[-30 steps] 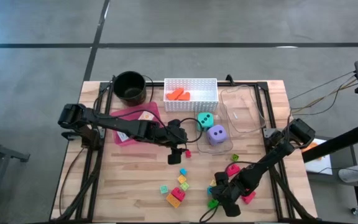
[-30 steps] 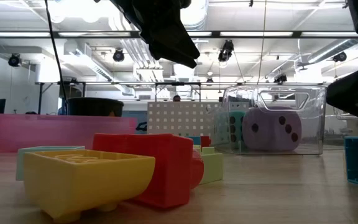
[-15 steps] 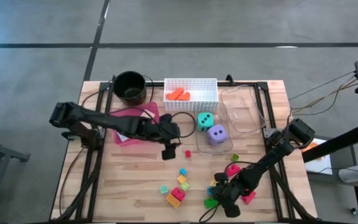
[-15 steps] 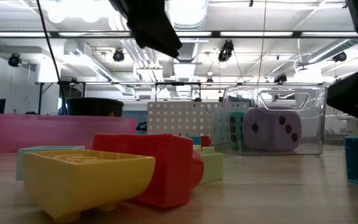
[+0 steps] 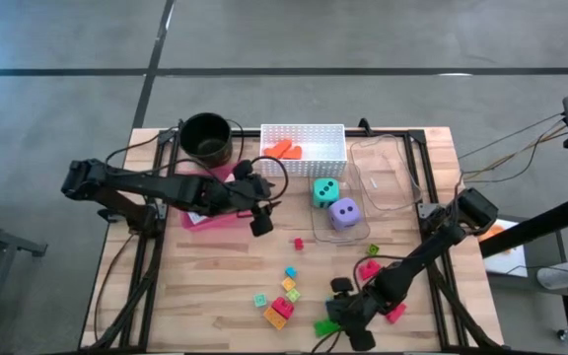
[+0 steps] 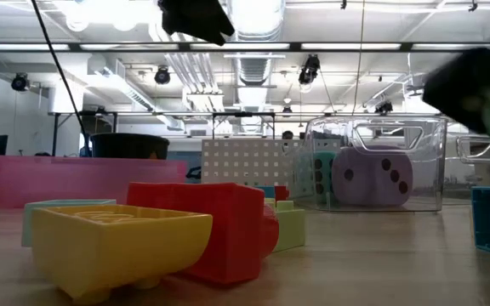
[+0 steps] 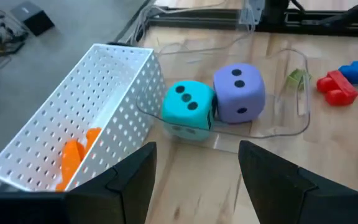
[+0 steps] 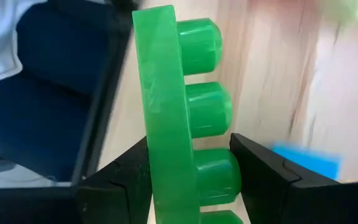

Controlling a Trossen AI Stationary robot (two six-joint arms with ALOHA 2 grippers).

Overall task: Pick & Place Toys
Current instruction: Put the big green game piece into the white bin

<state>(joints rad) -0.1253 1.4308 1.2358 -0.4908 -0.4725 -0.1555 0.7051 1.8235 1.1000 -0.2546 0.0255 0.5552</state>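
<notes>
My right gripper (image 8: 191, 199) (image 5: 335, 323), near the table's front edge, is shut on a flat green block with a row of studs (image 8: 173, 81) (image 5: 325, 325). My left gripper (image 7: 194, 180) (image 5: 261, 223) hangs open above the table between the pink tray (image 5: 205, 212) and the dice, holding nothing. The teal die (image 7: 188, 106) (image 5: 324, 191) and the purple die (image 7: 239, 93) (image 5: 343, 213) sit side by side in a clear plastic bin. Small loose blocks lie on the wood: a red one (image 5: 299, 243), a blue one (image 5: 290, 272), a cluster (image 5: 280, 306). My right gripper pinches the green block between its two fingers: one finger on the flat back (image 8: 151, 168), the other on the studded side (image 8: 222, 177). The block stands on edge, running out along the fingers past their tips. It is raised clear of the table.
The white perforated basket (image 5: 304, 138) with orange pieces inside stands at the far middle, a black pot (image 5: 206, 138) to its left, a clear container (image 5: 383, 173) to its right. Pink blocks (image 5: 369, 268) lie near my right arm. Big yellow and red blocks (image 6: 185, 238) fill the low view's foreground.
My left gripper has risen and drawn back toward the table's left and far side, away from the small red block, to beside the pink tray. My right gripper has lifted a little with the green block, which now shows as a green blur in the low view.
</notes>
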